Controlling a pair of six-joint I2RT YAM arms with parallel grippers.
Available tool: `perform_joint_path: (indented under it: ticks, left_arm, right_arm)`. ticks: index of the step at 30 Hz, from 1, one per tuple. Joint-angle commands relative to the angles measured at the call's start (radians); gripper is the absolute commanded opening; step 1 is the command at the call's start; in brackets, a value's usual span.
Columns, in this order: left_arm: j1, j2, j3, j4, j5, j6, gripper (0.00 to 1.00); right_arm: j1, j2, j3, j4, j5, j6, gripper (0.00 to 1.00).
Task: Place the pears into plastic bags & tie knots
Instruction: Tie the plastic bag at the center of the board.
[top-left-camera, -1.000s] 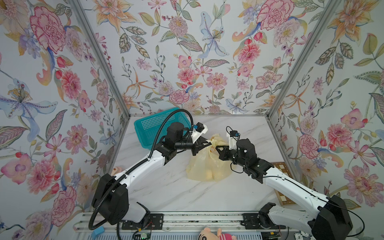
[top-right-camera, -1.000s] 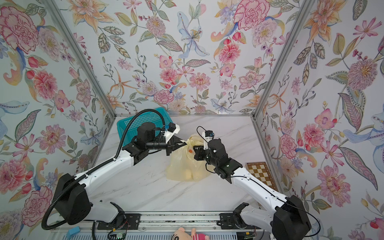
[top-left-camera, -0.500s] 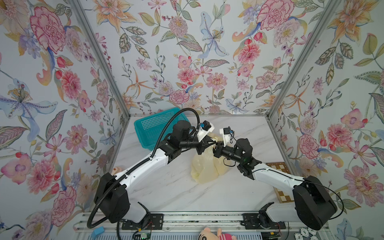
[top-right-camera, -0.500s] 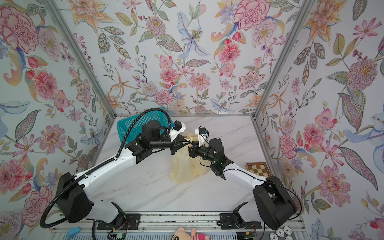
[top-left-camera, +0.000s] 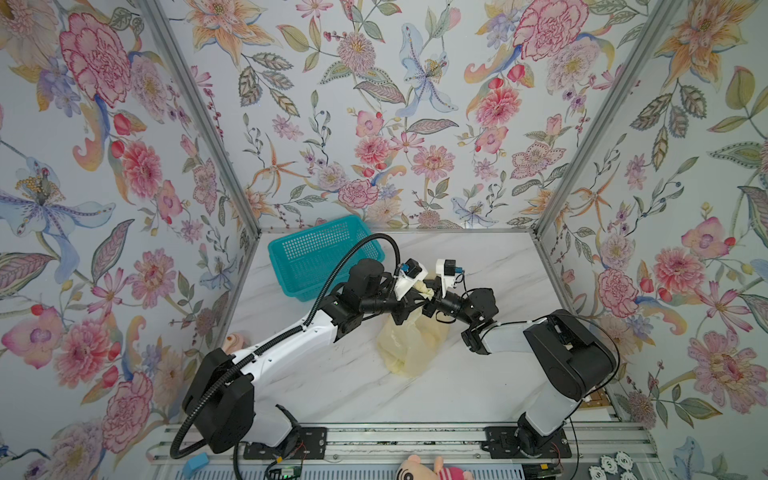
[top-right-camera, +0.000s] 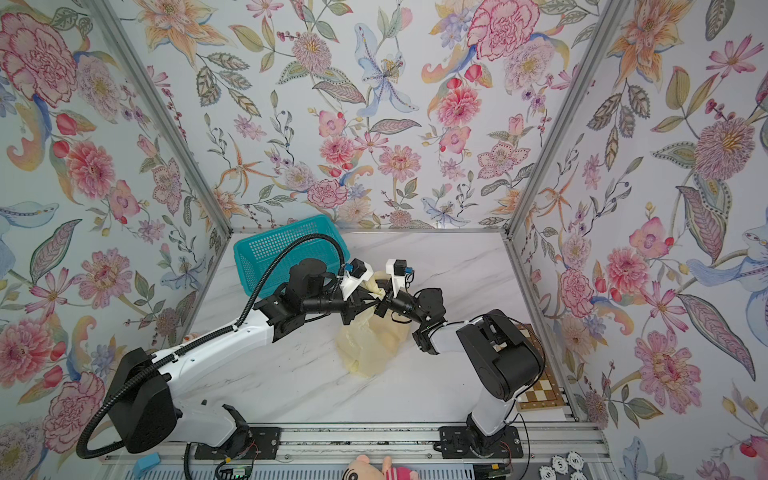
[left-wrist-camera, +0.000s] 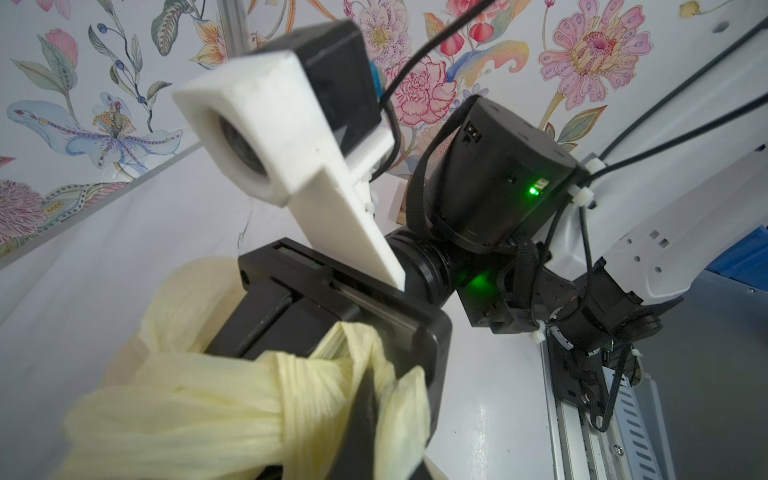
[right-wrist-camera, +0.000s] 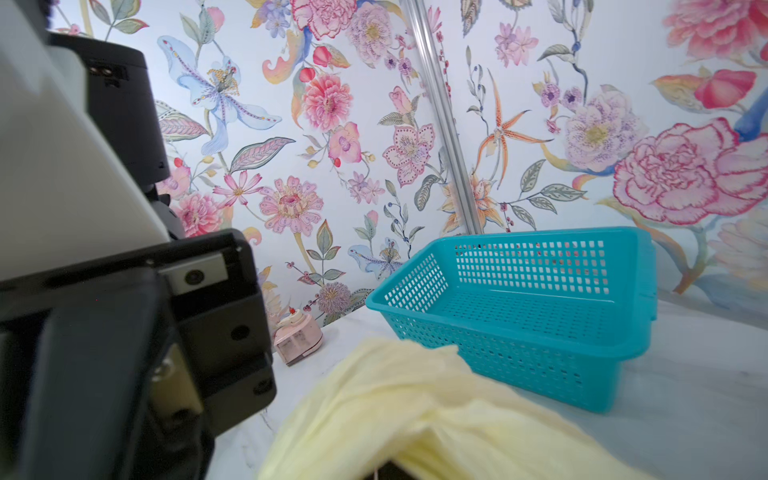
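The left gripper (top-left-camera: 417, 296) and the right gripper (top-left-camera: 429, 300) meet tip to tip. Both are closed tight, and each one pinches the bunched yellow handles of the bag (top-left-camera: 409, 345). Just beside the tips the handles make a knot (left-wrist-camera: 291, 395), which is seen close in the left wrist view. The body of the bag lies directly below both grippers on the table (top-left-camera: 478, 386). The pears do not show clearly through the plastic. The basket (top-left-camera: 309, 259) stands behind the left gripper.
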Motion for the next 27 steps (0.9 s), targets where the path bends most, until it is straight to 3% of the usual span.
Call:
perform_joint_path:
  ticks: [1,7,10,12,17,21,27]
  left_arm:
    - [-0.020,-0.061,-0.087,0.112,0.001,-0.067,0.15]
    - [0.025,-0.186,-0.190,0.225,-0.014,-0.122,0.61]
    - [0.044,-0.253,-0.220,0.227,-0.003,-0.125,0.76]
    - [0.061,-0.294,-0.236,0.211,-0.010,-0.121,0.80]
    - [0.140,-0.387,-0.299,0.226,-0.042,-0.160,0.77]
    - [0.192,-0.366,-0.295,0.214,-0.091,-0.197,0.41]
    - [0.194,-0.219,-0.221,0.218,-0.016,-0.229,0.41]
  right_arm:
    - [0.011,0.007,0.048,0.110,-0.037,-0.074,0.00]
    - [0.010,0.029,0.055,0.110,-0.069,-0.058,0.00]
    - [0.010,0.031,0.050,0.111,-0.077,-0.049,0.00]
    - [0.010,0.036,0.050,0.109,-0.085,-0.041,0.00]
    - [0.014,0.055,0.049,0.109,-0.110,-0.019,0.00]
    - [0.019,0.068,0.050,0.110,-0.132,0.001,0.00]
    - [0.030,0.068,0.049,0.111,-0.166,0.016,0.00]
